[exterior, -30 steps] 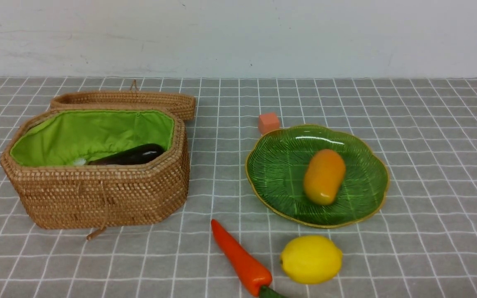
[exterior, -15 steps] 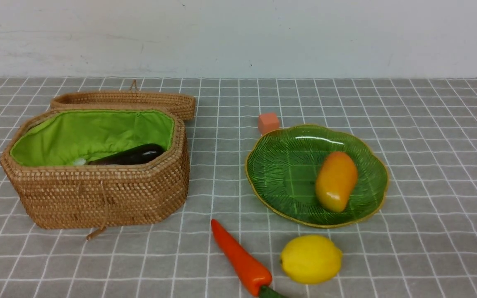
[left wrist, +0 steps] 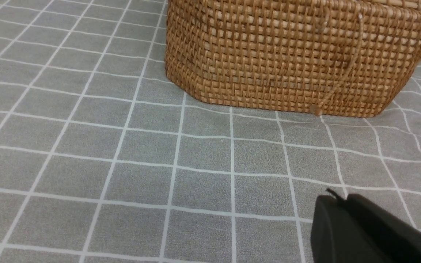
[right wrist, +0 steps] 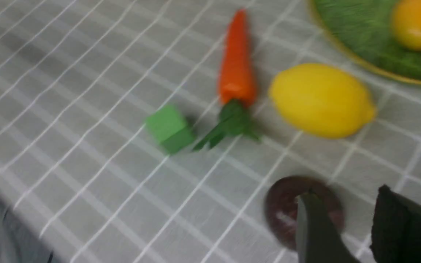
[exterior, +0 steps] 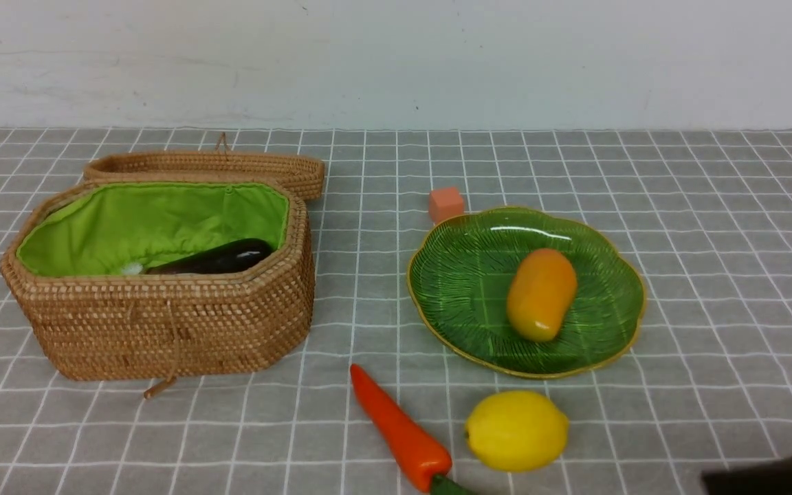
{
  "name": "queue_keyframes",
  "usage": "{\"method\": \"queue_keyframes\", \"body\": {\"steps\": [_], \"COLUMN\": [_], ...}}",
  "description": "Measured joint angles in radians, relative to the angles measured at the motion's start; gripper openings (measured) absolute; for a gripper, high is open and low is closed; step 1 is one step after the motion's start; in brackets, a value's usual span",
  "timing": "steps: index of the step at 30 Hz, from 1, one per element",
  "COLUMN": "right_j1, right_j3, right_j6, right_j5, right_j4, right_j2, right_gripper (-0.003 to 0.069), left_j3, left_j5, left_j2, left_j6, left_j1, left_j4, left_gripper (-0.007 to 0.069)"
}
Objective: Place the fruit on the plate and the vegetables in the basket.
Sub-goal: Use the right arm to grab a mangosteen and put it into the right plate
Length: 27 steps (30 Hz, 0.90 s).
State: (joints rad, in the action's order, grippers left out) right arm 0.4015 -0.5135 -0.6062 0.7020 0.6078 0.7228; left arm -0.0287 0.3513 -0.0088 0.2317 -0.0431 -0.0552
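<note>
Now, nearest me, my left claw (left wrist: 336, 201) is clenched and empty. My right claw (right wrist: 344, 195) stands open at the maroon fruit (right wrist: 283, 208), nearer than the plate (exterior: 465, 282); I judge it must drop and close next. The lemon (exterior: 516, 430) and carrot (exterior: 399, 430) lie just before the plate, the mango (exterior: 540, 294) on it.

my left gripper (left wrist: 342, 204) hangs low, its two black fingers pressed flat together. my right gripper (right wrist: 345, 199) points downward, its dark fingers parted with a clear gap between them. in the front view only a dark edge of my right arm (exterior: 767, 478) shows.
</note>
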Motion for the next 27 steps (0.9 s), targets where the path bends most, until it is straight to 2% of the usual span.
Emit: {"method": "queue_keyframes", "body": {"steps": [3,7,9,11,12,13,14,17,23,27], "right_j1": [0.042,0.048,0.049,0.049,0.049,0.049,0.049,0.049,0.049,0.049], "right_j3": [-0.01,-0.036,-0.057,-0.092,-0.094,-0.109,-0.114,-0.117,-0.118,-0.118], "right_j6": [-0.018,0.043,0.068,0.082,0.081,0.086,0.086,0.107,0.168,0.172], "right_j5": [0.092,0.107,0.084,0.036,0.031,0.003,-0.017,-0.066,-0.14,-0.166], "right_j4": [-0.024,-0.043,-0.033,0.012,0.015,0.036,0.04,0.045,0.053,0.044], "right_j2": [0.088,0.203,0.273,0.358,0.364,0.421,0.452,0.524,0.654,0.729], "right_gripper": [0.0254,0.0311,0.0374,0.0484,0.0494,0.0569,0.0613,0.0671,0.0651,0.0566], "left_j3": [0.0,0.0,0.0,0.0,0.0,0.0,0.0,0.0,0.0,0.0], "left_j5": [0.0,0.0,0.0,0.0,0.0,0.0,0.0,0.0,0.0,0.0], "left_j2": [0.0,0.0,0.0,0.0,0.0,0.0,0.0,0.0,0.0,0.0], "left_j6": [0.0,0.0,0.0,0.0,0.0,0.0,0.0,0.0,0.0,0.0], "left_j1": [0.0,0.0,0.0,0.0,0.0,0.0,0.0,0.0,0.0,0.0], "left_j4": [0.0,0.0,0.0,0.0,0.0,0.0,0.0,0.0,0.0,0.0], "left_gripper": [0.0039,0.0039,0.0039,0.0039,0.0039,0.0039,0.0039,0.0039,0.0049,0.0053]}}
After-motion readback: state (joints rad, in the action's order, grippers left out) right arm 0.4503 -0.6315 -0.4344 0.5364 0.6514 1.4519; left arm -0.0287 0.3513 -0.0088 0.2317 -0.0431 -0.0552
